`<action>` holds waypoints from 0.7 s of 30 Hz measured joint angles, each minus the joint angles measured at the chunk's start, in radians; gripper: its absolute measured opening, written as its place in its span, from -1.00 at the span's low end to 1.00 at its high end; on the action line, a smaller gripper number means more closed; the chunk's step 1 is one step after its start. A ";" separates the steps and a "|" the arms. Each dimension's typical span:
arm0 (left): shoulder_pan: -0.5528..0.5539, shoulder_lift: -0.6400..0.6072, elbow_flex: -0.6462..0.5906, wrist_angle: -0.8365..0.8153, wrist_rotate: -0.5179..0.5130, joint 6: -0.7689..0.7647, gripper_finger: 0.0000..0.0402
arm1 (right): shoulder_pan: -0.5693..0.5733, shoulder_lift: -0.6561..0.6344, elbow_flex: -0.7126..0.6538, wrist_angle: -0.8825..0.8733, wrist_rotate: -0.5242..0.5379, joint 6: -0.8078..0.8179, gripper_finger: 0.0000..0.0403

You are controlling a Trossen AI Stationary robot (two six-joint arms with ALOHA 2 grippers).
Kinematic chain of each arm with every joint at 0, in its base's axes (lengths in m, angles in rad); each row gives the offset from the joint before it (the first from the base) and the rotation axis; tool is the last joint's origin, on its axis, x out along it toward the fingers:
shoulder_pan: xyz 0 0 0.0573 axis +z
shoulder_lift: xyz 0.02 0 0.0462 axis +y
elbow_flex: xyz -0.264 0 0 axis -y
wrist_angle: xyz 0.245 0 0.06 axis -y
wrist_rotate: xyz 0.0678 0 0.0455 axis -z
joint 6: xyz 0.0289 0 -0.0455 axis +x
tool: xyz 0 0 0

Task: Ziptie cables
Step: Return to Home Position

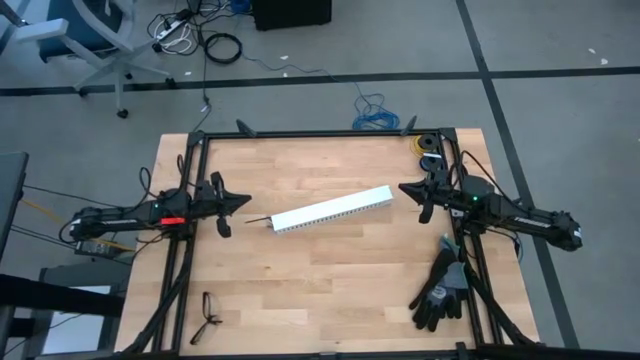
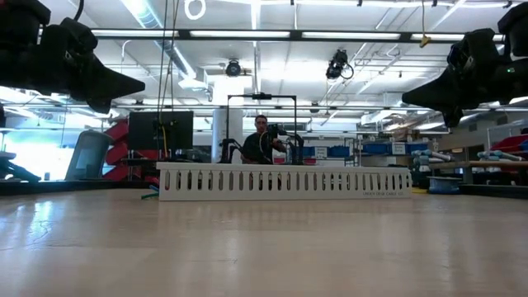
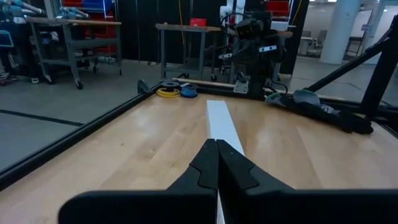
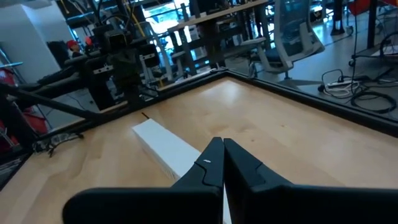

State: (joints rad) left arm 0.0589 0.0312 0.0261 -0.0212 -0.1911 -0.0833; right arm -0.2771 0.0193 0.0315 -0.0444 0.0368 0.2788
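The closed duct (image 1: 330, 210) is seen at the worktop's (image 1: 330, 285) middle, flanked by the left gripper (image 1: 240, 201) and the right gripper (image 1: 408, 188), both clenched empty near opposite edges.

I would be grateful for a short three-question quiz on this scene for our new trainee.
1. True or false: the white cable duct lies on the table between the two arms, and neither gripper touches it.
2. The work gloves lie: A) beside the left arm; B) beside the right arm; C) on top of the duct.
3. Fill in: the fingers of the left gripper and of the right gripper are both ____.

Key: 1 true; 2 B; 3 shut.
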 joint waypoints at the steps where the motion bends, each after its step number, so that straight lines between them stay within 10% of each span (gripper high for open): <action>1: 0.000 0.003 0.000 0.000 0.000 0.000 -0.98 | 0.000 0.000 0.000 0.000 -0.001 -0.007 -1.00; 21: 0.000 0.001 0.000 0.013 -0.078 0.055 -0.97 | 0.000 0.000 -0.003 0.017 -0.002 -0.030 -1.00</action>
State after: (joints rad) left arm 0.0593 0.0326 0.0259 -0.0087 -0.2687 -0.0281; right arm -0.2771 0.0193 0.0288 -0.0273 0.0345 0.2493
